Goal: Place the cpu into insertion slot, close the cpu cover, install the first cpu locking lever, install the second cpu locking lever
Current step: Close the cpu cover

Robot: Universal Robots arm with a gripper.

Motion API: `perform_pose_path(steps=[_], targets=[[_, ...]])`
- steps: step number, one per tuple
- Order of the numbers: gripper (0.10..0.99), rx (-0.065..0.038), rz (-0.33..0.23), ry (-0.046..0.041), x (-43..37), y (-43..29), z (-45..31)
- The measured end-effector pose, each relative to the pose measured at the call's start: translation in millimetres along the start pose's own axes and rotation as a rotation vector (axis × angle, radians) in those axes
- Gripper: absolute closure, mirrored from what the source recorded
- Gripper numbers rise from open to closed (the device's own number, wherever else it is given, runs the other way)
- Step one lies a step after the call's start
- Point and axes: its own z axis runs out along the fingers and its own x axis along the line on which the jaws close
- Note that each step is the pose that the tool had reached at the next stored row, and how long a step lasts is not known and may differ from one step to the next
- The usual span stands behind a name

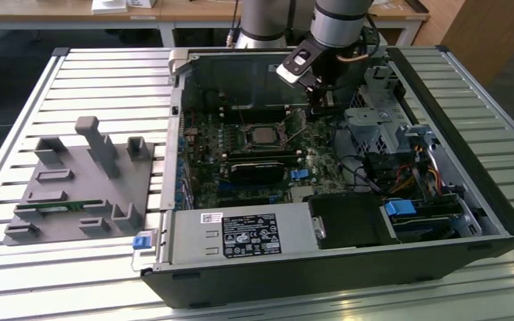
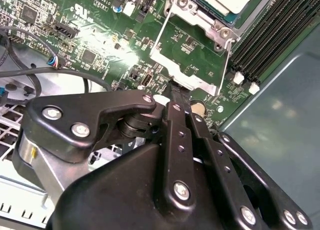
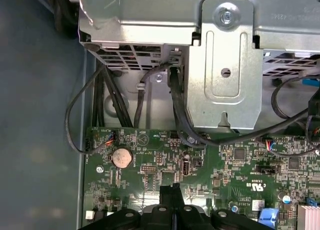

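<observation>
Upper centre of exterior view, gripper (image 1: 320,100): fingers pressed together with nothing seen between them, tips low over the board.
cpu (image 1: 262,136): frame centre, seated flat in the insertion slot (image 1: 243,128).
cpu cover (image 2: 200,83): lies swung open, edge meeting the fingertips; closed tip likely placed there to push it.

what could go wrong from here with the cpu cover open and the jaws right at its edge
1. The shut jaws sit at the free edge of the open cpu cover; a slip could drive them into small motherboard parts beside it.
2. The black cables hang ahead of the jaws in the first wrist view and might snag.
</observation>
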Motion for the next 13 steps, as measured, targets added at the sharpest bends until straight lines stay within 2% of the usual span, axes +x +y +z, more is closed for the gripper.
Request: perform_pose_path(steps=[13], targets=[[0.98, 0.0, 0.0, 0.0, 0.1, -5.2, 0.0]])
